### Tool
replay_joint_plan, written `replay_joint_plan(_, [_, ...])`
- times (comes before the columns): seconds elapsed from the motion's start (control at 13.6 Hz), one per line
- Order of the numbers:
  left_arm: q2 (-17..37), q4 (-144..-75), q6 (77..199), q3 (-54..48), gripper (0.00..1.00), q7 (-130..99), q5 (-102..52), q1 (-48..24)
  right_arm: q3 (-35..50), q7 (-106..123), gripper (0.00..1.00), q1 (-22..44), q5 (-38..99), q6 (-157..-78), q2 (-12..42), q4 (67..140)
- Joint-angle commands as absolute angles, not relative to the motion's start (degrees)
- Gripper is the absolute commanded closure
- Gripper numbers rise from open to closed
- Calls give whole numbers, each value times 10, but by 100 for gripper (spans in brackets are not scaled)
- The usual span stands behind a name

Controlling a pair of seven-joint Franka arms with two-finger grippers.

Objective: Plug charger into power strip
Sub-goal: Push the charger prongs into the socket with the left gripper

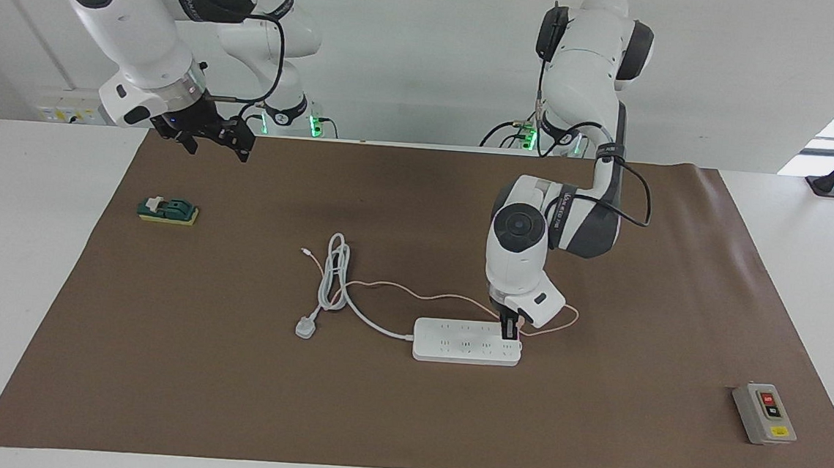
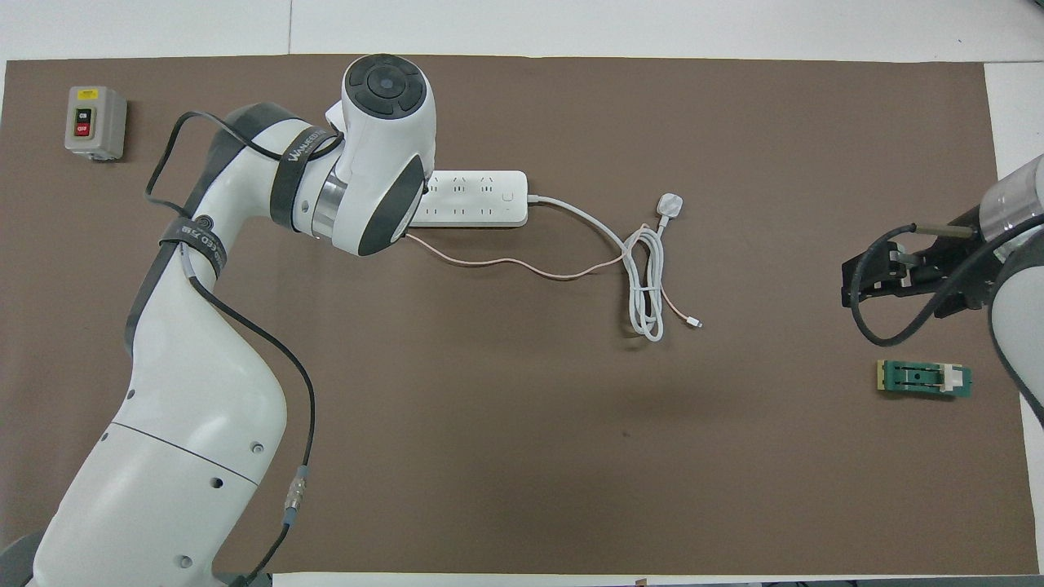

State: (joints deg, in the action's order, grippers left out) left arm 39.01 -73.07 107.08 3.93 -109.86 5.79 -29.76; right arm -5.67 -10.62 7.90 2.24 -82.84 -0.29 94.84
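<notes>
The white power strip (image 1: 453, 341) lies flat in the middle of the brown mat and also shows in the overhead view (image 2: 481, 198). My left gripper (image 1: 509, 330) points straight down onto the strip's end toward the left arm. It is shut on the pale-pink charger (image 1: 522, 319), which its fingers mostly hide. The thin pink cable (image 1: 398, 287) trails from there over the mat (image 2: 506, 262). In the overhead view the left wrist hides the gripper and charger. My right gripper (image 1: 214, 140) hangs open and empty over the mat's side near the right arm's base, and the right arm waits.
The strip's thick white cord coils beside it and ends in a white three-pin plug (image 1: 305, 327). A grey box with red and black buttons (image 1: 764, 414) stands toward the left arm's end. A green block on a yellow pad (image 1: 167, 210) lies under the right gripper's side.
</notes>
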Motion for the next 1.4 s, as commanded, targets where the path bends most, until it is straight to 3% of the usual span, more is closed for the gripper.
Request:
replay_joint_plan(0.0, [388,-738,1071,44,100,-1098,66,-305,-53,-91,0,71,19,-823,-14,957])
replay_joint_plan(1.32, [392,-737,1073,43,100,-1097,57,-308,-52,-91,0,71,19,-824,-14,957])
